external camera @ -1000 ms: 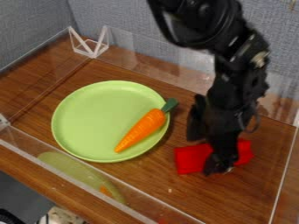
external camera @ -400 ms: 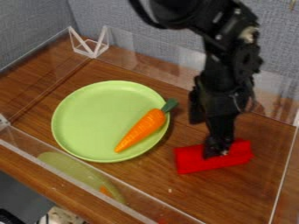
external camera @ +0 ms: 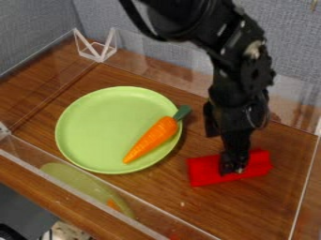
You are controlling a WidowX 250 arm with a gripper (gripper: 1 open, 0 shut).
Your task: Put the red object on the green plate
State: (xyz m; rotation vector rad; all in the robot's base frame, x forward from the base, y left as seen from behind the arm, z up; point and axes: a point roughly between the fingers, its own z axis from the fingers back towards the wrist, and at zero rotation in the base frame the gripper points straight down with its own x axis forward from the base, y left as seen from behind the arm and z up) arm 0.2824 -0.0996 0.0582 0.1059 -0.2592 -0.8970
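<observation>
So here's the table as I see it: my gripper point(external camera: 234, 165) is pointing almost straight down and its tip is right at the red block point(external camera: 231, 170), roughly over the middle of it. My fingers are spread about as wide as they go, and I'm not holding anything. From this angle the black fingers blur together against the block, so I can't tell if they're touching it or just over it.

The red block lies flat on the wooden table point(external camera: 75, 75), just off the right side of the green plate point(external camera: 103, 124) and not on it. There's a small strip of bare wood between the block and the plate's rim.

On the plate there's an orange carrot point(external camera: 156, 137) with a green top, lying diagonally near the right edge, leafy end pointing toward my arm.

Back left corner has a little clear plastic bracket. A clear plastic wall point(external camera: 75, 187) runs along the front edge.

As for labels or writing: I can't make out any on the block, the plate or my arm.
</observation>
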